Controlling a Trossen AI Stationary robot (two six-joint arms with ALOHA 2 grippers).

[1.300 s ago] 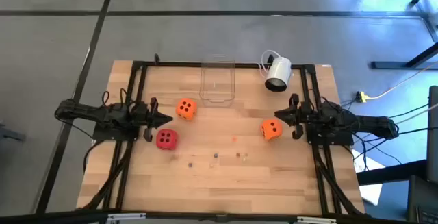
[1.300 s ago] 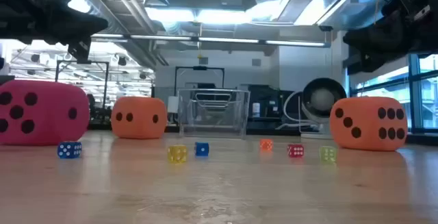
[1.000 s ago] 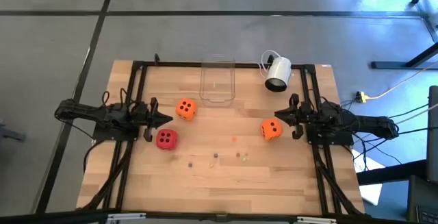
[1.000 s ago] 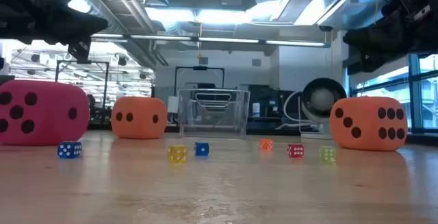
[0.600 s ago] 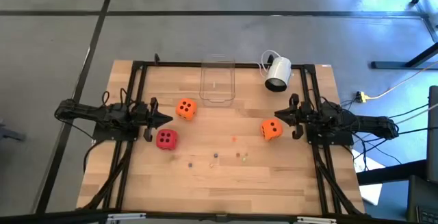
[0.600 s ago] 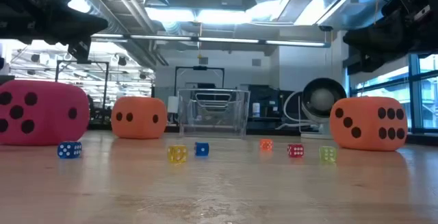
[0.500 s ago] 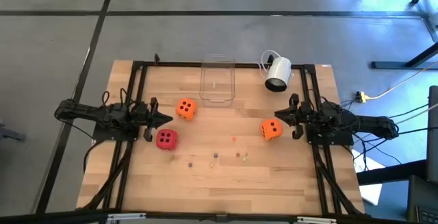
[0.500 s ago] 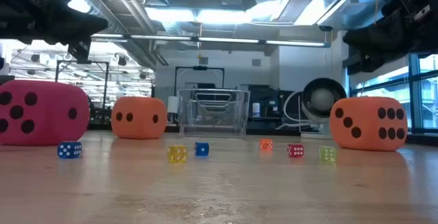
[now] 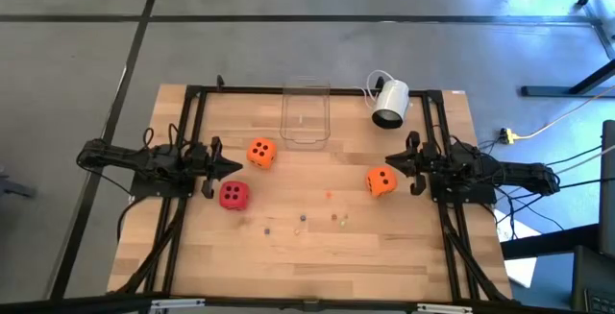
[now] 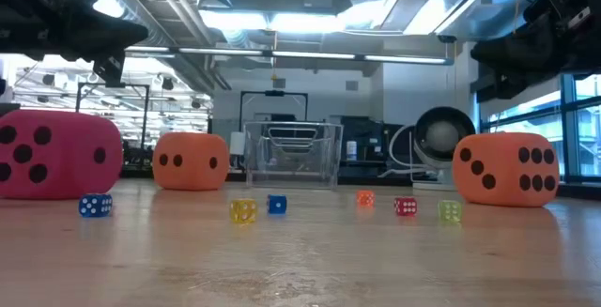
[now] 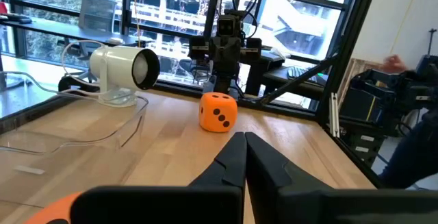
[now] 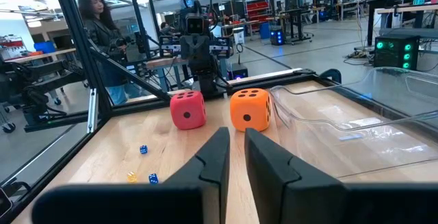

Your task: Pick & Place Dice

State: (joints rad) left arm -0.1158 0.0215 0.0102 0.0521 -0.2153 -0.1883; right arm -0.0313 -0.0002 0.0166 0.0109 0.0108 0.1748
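Both arms are sitting low over a pale, wood-grained table (image 9: 384, 247), one at each side edge, fingers pointing inward at each other. The left gripper (image 9: 233, 167) is showing its two dark tapered fingers pressed together with nothing between them; the right gripper (image 9: 390, 159) is slightly open and gripping nothing.

The red die (image 9: 233, 194) is resting just beside the left gripper's tip, a chunky, soft-edged cube with a matte surface and dark round pips, sitting slightly skewed to the table's edges. The orange die (image 9: 260, 152) beside it, nearer the far edge, is showing four pips on top and is also turned a little. The second orange die (image 9: 381, 181) is lying just beside the right gripper's tip, turned diagonally.

A scattered row of tiny dice (image 10: 243, 210), blue, yellow, orange, red and pale green, is lying toward the near edge, between the big cubes. A clear plastic container (image 9: 305, 115), glossy and rectangular, is standing at the middle of the far edge, its long axis running from far edge to near edge. A white cylindrical camera (image 9: 389, 104) is sitting near the far right corner.
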